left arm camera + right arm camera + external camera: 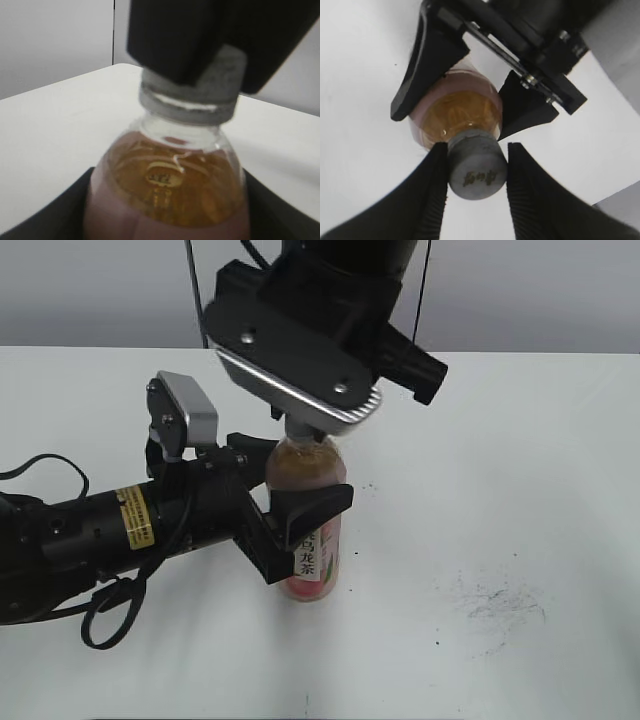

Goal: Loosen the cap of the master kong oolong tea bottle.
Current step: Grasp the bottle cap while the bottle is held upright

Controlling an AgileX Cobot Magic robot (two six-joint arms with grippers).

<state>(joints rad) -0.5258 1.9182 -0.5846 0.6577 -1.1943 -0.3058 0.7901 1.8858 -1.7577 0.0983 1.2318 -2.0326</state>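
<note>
Main risk: bottle spins w/ the cap instead of the cap breaking loose. The left gripper (pixel 285 508) clamps the master kong oolong tea bottle (pixel 310 530) mid-body over the label, jaws closed tight on both sides of it. If that hold is soft, torque from above just rotates the whole bottle in the pads, or tilts it.

Second risk: slip on the cap (pixel 476 170). The right gripper (pixel 476 172) comes down from above the bottle; its two ribbed fingers (pixel 432 190) sit either side of the cap, narrowly open. Right wrist view shows the left one touching or v close and a thin gap on the other side, so can't tell if it's actually pinching yet. Left wrist view is blurred but shows a dark pad overlapping the cap's upper part only. A shallow or off-centre bite could ride up off the ribs when twisted.

Third: over-squeeze on the body. Thin clear plastic, nearly full; once the seal breaks, tea could push out at the neck.

Bottle: upright on the white table (pixel 520 490), near its middle, between the left gripper's jaws, directly under the right wrist. Amber tea up to the shoulder, pink label w/ black vertical chars. Cap is small, grey-white, ribbed, dark logo on top, seated on the neck, ring looks intact.
</note>
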